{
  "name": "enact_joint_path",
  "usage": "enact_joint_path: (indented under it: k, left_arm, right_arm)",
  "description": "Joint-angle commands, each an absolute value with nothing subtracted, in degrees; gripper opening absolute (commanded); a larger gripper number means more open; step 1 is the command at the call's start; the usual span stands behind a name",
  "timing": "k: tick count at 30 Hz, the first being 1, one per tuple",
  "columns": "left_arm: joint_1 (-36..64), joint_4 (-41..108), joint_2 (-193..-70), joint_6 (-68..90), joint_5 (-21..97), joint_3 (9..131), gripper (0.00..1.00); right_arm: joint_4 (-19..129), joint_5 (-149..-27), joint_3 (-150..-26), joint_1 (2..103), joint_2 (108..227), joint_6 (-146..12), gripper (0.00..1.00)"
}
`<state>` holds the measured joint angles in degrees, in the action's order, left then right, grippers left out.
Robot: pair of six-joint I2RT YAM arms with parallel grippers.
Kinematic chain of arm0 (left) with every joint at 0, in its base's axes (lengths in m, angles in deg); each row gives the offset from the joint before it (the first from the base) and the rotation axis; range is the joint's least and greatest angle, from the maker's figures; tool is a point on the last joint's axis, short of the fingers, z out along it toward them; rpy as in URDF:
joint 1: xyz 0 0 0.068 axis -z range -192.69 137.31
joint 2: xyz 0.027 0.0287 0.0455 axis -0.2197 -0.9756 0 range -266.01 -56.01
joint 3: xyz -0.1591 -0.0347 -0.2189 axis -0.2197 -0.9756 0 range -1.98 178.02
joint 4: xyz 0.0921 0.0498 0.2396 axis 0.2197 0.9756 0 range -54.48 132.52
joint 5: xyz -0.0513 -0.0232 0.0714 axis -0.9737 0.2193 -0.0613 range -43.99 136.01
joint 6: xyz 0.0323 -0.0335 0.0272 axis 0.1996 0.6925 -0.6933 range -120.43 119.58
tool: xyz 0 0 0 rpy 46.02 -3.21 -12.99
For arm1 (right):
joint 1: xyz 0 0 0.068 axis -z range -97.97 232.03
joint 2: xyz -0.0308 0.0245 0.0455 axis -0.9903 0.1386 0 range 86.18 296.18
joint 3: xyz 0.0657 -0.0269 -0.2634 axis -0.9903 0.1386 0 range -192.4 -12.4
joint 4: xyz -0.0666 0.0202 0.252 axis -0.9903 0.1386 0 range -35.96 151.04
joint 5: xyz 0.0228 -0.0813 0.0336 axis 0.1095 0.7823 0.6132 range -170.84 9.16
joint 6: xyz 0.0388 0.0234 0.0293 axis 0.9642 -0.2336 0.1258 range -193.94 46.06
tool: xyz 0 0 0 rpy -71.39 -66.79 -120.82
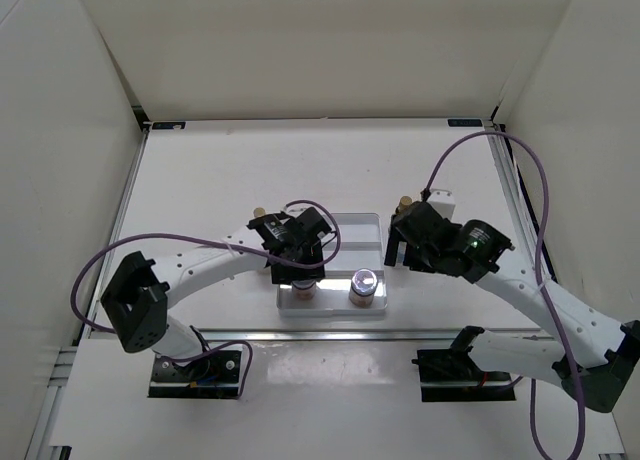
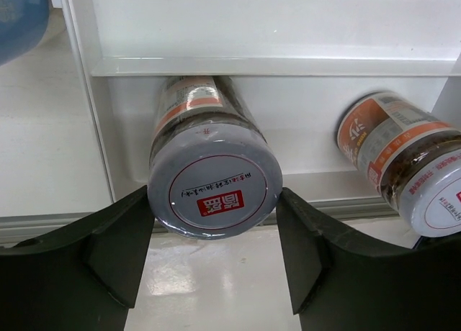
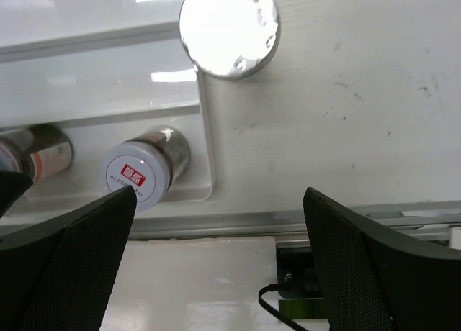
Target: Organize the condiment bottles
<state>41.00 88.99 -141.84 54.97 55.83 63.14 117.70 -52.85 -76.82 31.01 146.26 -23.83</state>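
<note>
Nearest the left wrist camera, two matte black fingers (image 2: pixel 108 252) of the left end effector (image 2: pixel 214 209) stood on either side of a squat jar (image 2: pixel 212 165), level with its lid. Both fingers looked close against the lid's rim, but whether they pressed on it or merely flanked it could not be told.

That jar stood on the lowest level of the white stepped tray (image 2: pixel 302 129), against the riser of the next step. A second squat jar (image 2: pixel 403 173) stood to one side on the same level, well apart from the first.

Both jars had smooth, pale grey round lids ringed in red with a red printed mark, glossy orange-and-white labels, and clear walls showing a dark, coarse paste.

Judging by that, each jar was probably rigid, fairly heavy for its size and breakable if dropped. The slick lid and label would likely give little friction. A hold across the body just under the lid, where the walls run straight, seemed safer than one on the lid's rounded edge.

The right end effector (image 3: pixel 220 194) hung wide and empty, its textured black fingers apart above the desk (image 3: pixel 360 93). Beyond it stood a silver-lidded jar (image 3: pixel 229 29) on the desk beside the tray, its lid washed out by glare.
</note>
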Motion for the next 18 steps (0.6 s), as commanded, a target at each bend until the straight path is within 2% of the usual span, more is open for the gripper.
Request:
enact_joint_path:
  k: [1, 5, 6, 10, 17, 18]
  left_arm:
    - [41.4, 88.0, -138.5, 55.6, 55.9, 62.7, 0.8]
    - [42.6, 89.7, -137.8, 52.8, 55.2, 64.7, 0.82]
    - [42.6, 89.7, -137.1, 51.9, 55.2, 65.3, 1.0]
    - [43.1, 91.0, -134.2, 50.7, 54.7, 68.1, 1.0]
    - [43.1, 97.6, -127.8, 47.6, 58.3, 77.5, 1.0]
    - [42.5, 98.4, -127.0, 47.0, 59.4, 79.3, 1.0]
  right_arm:
    - [117.7, -50.9, -80.3, 35.2, 147.5, -31.9, 1.0]
    - [113.2, -56.7, -82.1, 42.5, 151.8, -38.7, 1.0]
    - [112.1, -58.8, -82.1, 43.8, 152.5, -40.3, 1.0]
    - [108.0, -65.9, -82.7, 48.5, 156.8, -43.6, 1.0]
    - [106.9, -67.7, -82.7, 50.9, 162.9, -44.2, 1.0]
    - [106.9, -67.7, -82.7, 50.9, 163.4, -44.2, 0.97]
